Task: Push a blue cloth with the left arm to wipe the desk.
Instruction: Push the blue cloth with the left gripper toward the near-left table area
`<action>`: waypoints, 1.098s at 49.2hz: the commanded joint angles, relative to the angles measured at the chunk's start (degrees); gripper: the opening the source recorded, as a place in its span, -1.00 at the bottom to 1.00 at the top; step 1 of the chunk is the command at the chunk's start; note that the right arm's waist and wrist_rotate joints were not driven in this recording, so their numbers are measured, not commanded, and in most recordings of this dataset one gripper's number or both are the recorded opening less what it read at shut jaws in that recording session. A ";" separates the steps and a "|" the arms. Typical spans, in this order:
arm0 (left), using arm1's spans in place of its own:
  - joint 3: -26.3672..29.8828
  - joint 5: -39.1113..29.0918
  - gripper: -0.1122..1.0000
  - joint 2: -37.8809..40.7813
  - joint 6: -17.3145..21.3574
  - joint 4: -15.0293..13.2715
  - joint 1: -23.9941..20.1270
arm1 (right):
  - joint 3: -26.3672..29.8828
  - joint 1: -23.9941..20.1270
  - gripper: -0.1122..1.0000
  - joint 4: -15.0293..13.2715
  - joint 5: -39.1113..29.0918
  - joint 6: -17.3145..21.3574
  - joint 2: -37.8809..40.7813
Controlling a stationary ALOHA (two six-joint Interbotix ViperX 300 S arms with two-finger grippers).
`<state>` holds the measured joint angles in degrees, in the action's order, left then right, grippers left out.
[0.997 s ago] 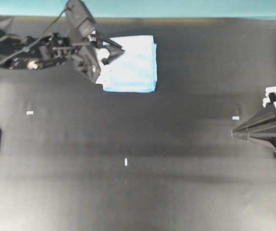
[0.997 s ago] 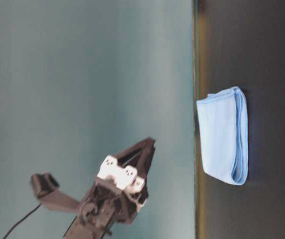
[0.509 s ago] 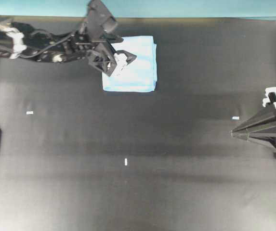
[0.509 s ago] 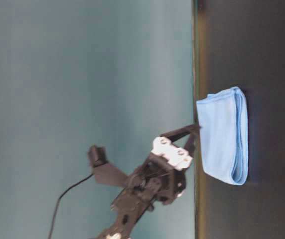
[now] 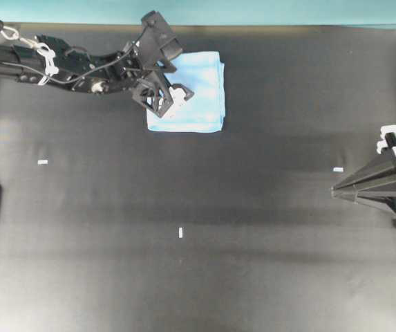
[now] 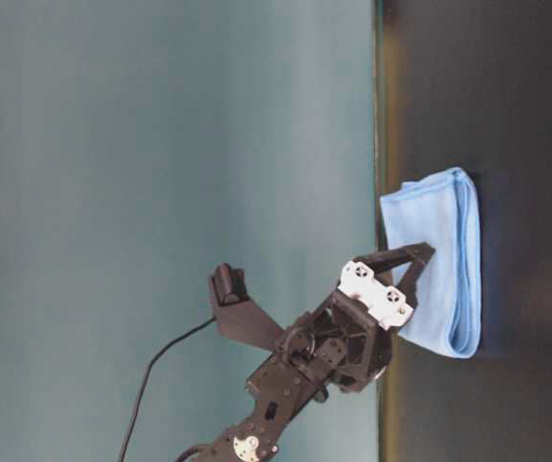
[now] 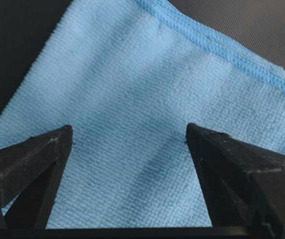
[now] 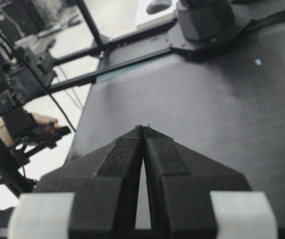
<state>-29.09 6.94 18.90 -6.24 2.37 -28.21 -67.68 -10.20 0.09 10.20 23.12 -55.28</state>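
The blue cloth (image 5: 187,93) lies folded and square near the far edge of the desk (image 5: 253,263), just short of the teal strip (image 5: 267,10) that runs along that edge. It looks neat, its layered edges stacked — so the wiping push does not look begun; nearly the whole task is left.

The left arm (image 5: 59,62) reaches in from the left side of the overhead view, and its gripper (image 5: 172,97) sits over the left part of the cloth. The wrist view shows the two dark fingers (image 7: 30,164) spread wide, with blue weave filling the space between them; nothing is clamped. The table-level view puts the fingertips right at the cloth's top face, but whether they press on it or hang just above it I cannot tell. What the job needs next, as I judge it, is firm contact and then a slide across the dark top.

The right gripper (image 5: 336,191) rests well apart at the right edge, its fingers (image 8: 127,164) drawn together to a point on nothing — it plays no part here.

Little else is about: a few small white tape marks (image 5: 180,233) dot the black surface, flat and no bar to a sliding cloth. The open stretch in front of the cloth holds no object. The one worry is the near teal strip, which leaves scant room on that side.
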 commanded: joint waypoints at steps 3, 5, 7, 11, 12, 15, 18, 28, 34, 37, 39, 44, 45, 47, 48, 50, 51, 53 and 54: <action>-0.09 0.00 0.80 -0.18 0.09 0.18 1.32 | 0.97 0.09 -0.79 0.09 0.53 0.09 0.35; -0.18 0.00 0.80 -0.26 0.26 0.18 1.58 | 0.88 0.00 -0.78 0.09 0.53 0.00 0.35; -0.26 -0.09 0.80 -0.18 0.26 0.18 1.76 | 0.97 0.00 -0.78 0.09 0.53 0.00 0.35; -0.97 0.00 0.80 -0.35 0.26 0.18 2.11 | 0.97 0.00 -0.78 0.09 0.53 0.09 0.35; -1.14 0.00 0.80 -0.35 0.26 0.18 2.20 | 0.88 0.00 -0.78 0.09 0.53 0.09 0.35; -1.93 0.00 0.80 -0.44 0.26 0.09 2.46 | 0.88 0.00 -0.78 0.09 0.53 0.00 0.35; -2.72 0.00 0.80 -0.53 0.26 0.18 2.81 | 0.97 0.00 -0.78 0.09 0.53 0.00 0.35; -5.98 0.44 0.80 -1.58 0.35 0.18 5.10 | 0.88 0.00 -0.78 0.09 0.62 0.09 0.35; -8.09 0.97 0.80 -2.55 0.35 0.18 6.59 | 0.88 0.09 -0.78 0.09 0.97 0.09 0.26; -9.05 1.23 0.80 -3.34 0.35 0.18 7.29 | 0.88 0.00 -0.78 0.09 1.05 0.00 0.26; -9.76 1.32 0.80 -3.96 0.35 0.18 7.91 | 0.88 0.00 -0.78 0.09 1.05 0.00 0.26; -11.34 1.23 0.80 -5.80 0.35 0.18 9.23 | 0.88 0.00 -0.78 0.09 1.14 0.00 0.26; -11.69 1.23 0.80 -6.15 0.35 0.09 9.58 | 0.88 0.09 -0.78 0.09 1.23 0.00 0.26; -12.39 1.23 0.80 -6.86 0.35 0.18 10.20 | 0.88 0.00 -0.78 0.09 1.32 0.00 0.26; -12.74 1.23 0.80 -7.29 0.35 0.18 10.55 | 0.88 0.00 -0.79 0.09 1.41 0.09 0.26; -13.45 1.14 0.80 -8.00 0.26 0.18 11.34 | 0.88 0.00 -0.78 0.09 1.76 0.09 0.18; -13.80 1.14 0.80 -8.44 0.26 0.18 11.69 | 0.88 0.00 -0.78 0.09 1.93 0.00 0.18; -14.85 1.05 0.80 -9.40 0.18 0.18 12.83 | 0.88 0.00 -0.78 0.09 2.02 0.09 0.18; -15.21 1.05 0.80 -9.76 0.09 0.18 13.27 | 0.88 0.00 -0.78 0.09 2.02 0.00 0.26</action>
<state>-42.89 8.00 11.25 -5.89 2.37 -17.40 -67.59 -10.20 0.09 11.43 23.12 -55.28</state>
